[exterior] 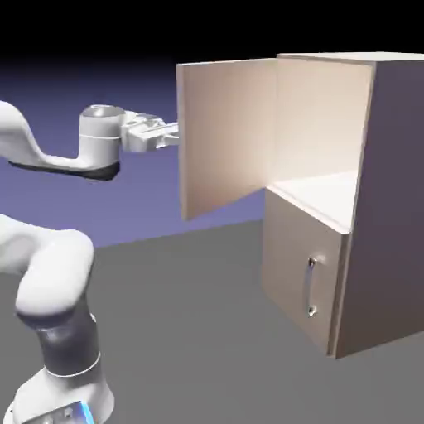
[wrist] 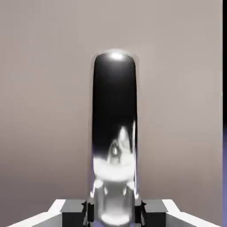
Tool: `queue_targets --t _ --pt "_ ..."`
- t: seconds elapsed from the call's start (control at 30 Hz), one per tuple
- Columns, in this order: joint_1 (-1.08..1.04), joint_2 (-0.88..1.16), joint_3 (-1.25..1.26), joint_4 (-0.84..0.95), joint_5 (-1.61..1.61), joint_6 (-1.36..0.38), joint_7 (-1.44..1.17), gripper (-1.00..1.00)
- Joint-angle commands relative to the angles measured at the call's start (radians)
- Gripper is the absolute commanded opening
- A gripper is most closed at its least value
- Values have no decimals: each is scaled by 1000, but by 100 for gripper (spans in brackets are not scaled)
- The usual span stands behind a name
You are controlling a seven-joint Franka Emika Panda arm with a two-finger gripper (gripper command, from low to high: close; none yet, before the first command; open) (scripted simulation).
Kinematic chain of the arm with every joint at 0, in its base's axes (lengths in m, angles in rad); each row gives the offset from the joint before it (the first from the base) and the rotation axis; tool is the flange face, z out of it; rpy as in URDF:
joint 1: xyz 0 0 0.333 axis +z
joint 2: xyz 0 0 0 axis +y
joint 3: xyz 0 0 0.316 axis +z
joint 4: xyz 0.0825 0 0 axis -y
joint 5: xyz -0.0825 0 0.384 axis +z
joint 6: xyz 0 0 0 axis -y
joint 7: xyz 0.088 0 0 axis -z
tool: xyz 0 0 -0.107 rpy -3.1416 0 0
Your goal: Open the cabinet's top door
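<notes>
- Gripper (wrist: 114,213) pinches handle (wrist: 114,102) between its tips.
- Door (exterior: 228,137) ahead of it stands wide open.
- I should curve any further pull around the hinge.

Tan wooden cabinet (exterior: 393,199), tall top door (exterior: 228,137) swung wide open, shiny loop handle (wrist: 114,115), pale interior

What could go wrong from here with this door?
The top door already stands wide open, so pulling further might strain its hinge side. The gripper is shut on the shiny handle; backing off without opening the fingers first could drag the door along or twist the grip.
</notes>
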Motion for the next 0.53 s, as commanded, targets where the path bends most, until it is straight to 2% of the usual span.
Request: queue_targets --t 0.0,0.5 --pt "-31 4 31 36 19 -40 -4 -100" --pt "-491 -60 345 544 195 -475 -102 -100"
